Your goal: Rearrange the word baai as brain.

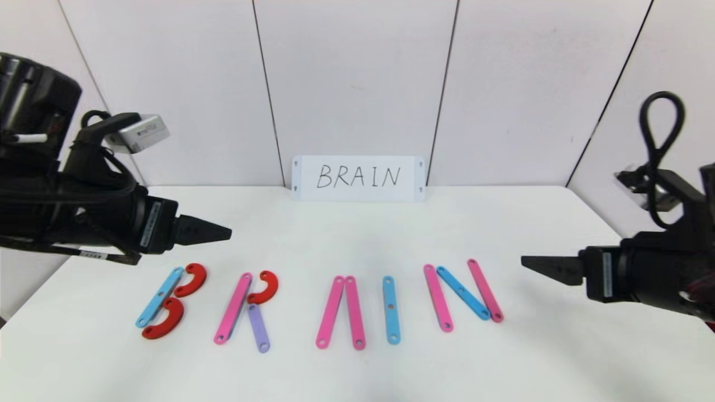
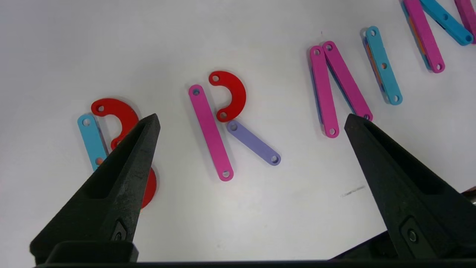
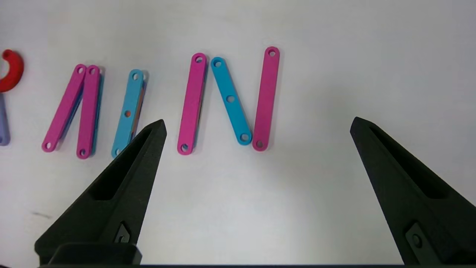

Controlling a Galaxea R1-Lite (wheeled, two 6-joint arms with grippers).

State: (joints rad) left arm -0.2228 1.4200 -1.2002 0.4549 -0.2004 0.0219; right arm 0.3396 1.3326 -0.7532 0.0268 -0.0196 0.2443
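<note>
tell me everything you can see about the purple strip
The purple strip is a short, flat, matte lilac plastic bar with rounded ends and a hole at each end. It lies flat on the white table as the slanted leg of the R, its upper end just below the red curve, beside the pink strip.

five big letters (image 1: 321,301) of flat holed plastic pieces lie in a row on the white desk (image 1: 357,368), between the two grippers and nearer the robot than their tips. closest to the left gripper (image 1: 220,231) is the b (image 1: 167,304): a blue strip with two red curves against it. next is the r (image 1: 246,310): a pink strip, a red curve and a purple leg. the a (image 1: 341,312) is two pink strips meeting at the top. the i (image 1: 391,310) is one blue strip. nearest the right gripper (image 1: 530,262) is the n (image 1: 462,296): two pink strips joined by a blue diagonal.
</note>
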